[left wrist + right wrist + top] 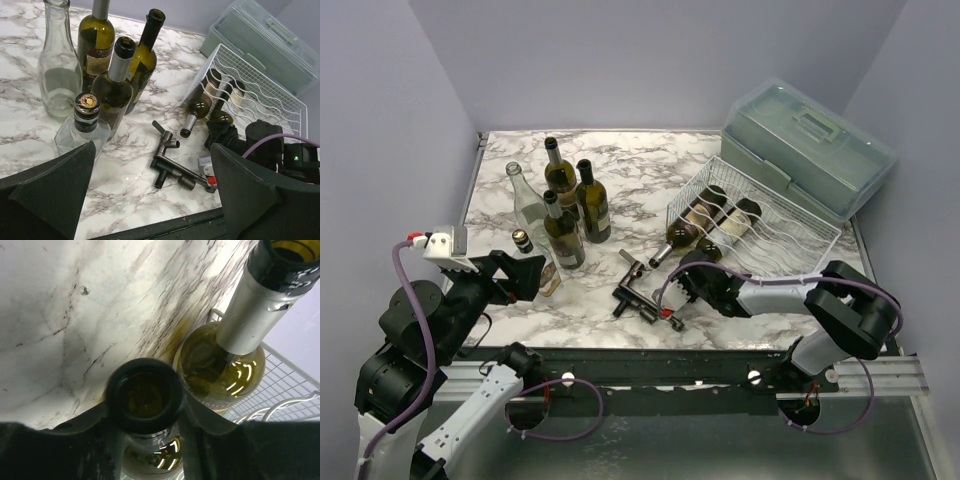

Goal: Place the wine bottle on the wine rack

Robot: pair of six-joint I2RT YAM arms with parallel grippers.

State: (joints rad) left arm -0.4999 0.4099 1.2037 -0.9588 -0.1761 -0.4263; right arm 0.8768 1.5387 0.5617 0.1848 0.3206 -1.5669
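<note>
We note: bottle glossy olive glass; rack bright metal wire; table smooth, marble-veined, slightly shiny; box translucent grey-green plastic, matt.

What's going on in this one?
The right gripper is opening around the neck of a wine bottle at the near edge of the wine rack, beside a second bottle lying in the rack. The left gripper hovers open near the standing bottles, holding nothing.
</note>
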